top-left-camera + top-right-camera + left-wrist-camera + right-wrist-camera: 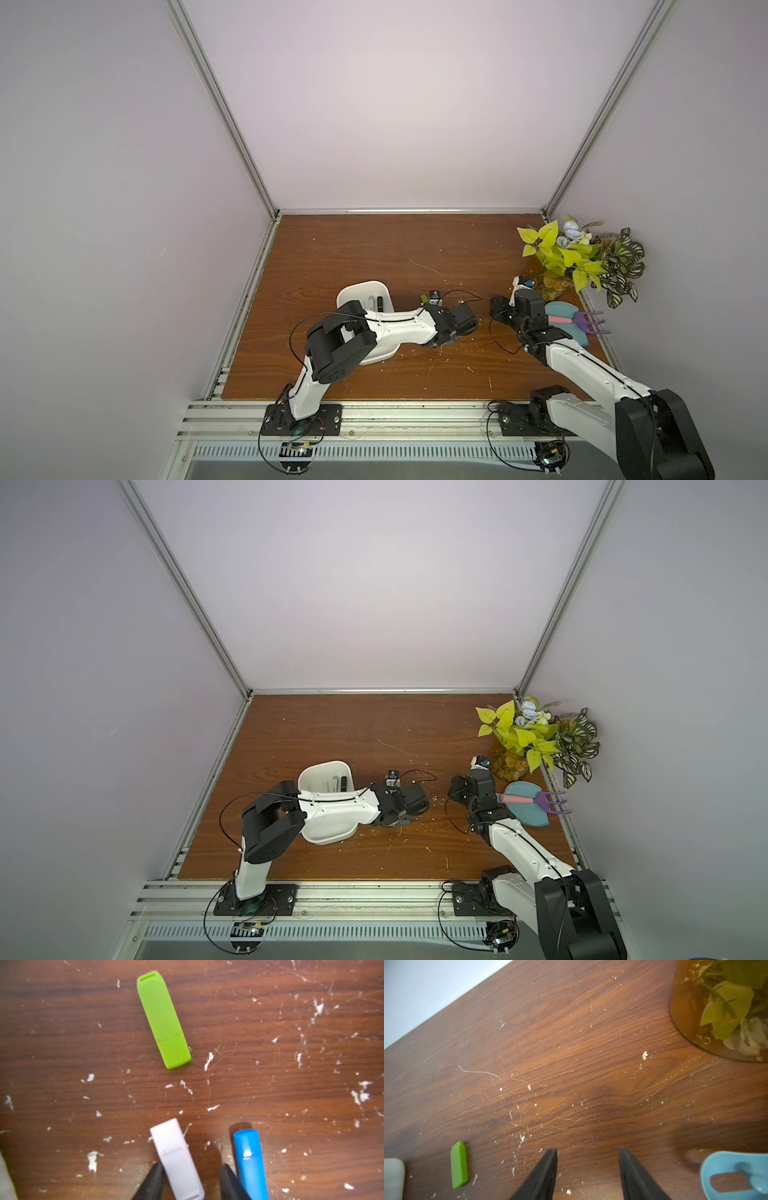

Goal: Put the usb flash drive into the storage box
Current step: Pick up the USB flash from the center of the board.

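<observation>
Three usb flash drives lie on the wooden table in the left wrist view: a green one (164, 1020), a white one (176, 1159) and a blue one (250, 1165). My left gripper (191, 1169) points down over them and is open. The white drive lies between its jaws, against one finger (153, 1182), with a gap to the other. The blue drive lies outside the jaws. The white storage box (361, 284) sits partly under my left arm, with a dark and a pale stick (376, 302) inside. My right gripper (587, 1151) is open and empty above bare table.
A leafy plant (573, 257) in an amber vase (716, 1012) stands at the back right corner. In front of it a blue dish (561, 320) holds a pink-handled purple fork (582, 322). Lilac walls close the table on three sides. The green drive (459, 1164) also shows beside the box corner (393, 1178).
</observation>
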Action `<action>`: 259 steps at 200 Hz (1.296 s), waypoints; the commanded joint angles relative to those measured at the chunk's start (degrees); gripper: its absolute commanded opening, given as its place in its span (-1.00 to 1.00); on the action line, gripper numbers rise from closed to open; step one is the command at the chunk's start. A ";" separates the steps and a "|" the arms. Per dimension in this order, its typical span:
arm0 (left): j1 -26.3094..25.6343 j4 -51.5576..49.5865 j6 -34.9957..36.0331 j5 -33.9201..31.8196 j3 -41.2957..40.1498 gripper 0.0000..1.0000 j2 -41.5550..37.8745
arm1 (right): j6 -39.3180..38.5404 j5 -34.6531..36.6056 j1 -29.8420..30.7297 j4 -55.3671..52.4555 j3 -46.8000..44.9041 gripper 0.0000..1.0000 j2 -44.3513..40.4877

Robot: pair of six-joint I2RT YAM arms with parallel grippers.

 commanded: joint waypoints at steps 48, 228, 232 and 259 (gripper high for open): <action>1.76 -0.84 0.66 -1.40 -3.44 -0.62 2.64 | 0.45 -1.45 -0.20 2.14 0.00 0.07 0.49; 10.44 -6.75 -0.01 -10.58 -33.57 -0.99 -55.40 | 0.51 -2.86 -0.18 3.36 -0.11 0.07 1.18; 10.90 -6.69 0.05 -10.15 -34.59 -0.99 -56.41 | 0.53 -3.08 -0.18 3.43 -0.13 0.07 1.33; 11.27 -6.62 -0.61 -9.44 -37.38 -0.99 -55.35 | 0.45 -3.54 -0.14 3.87 0.03 0.07 2.31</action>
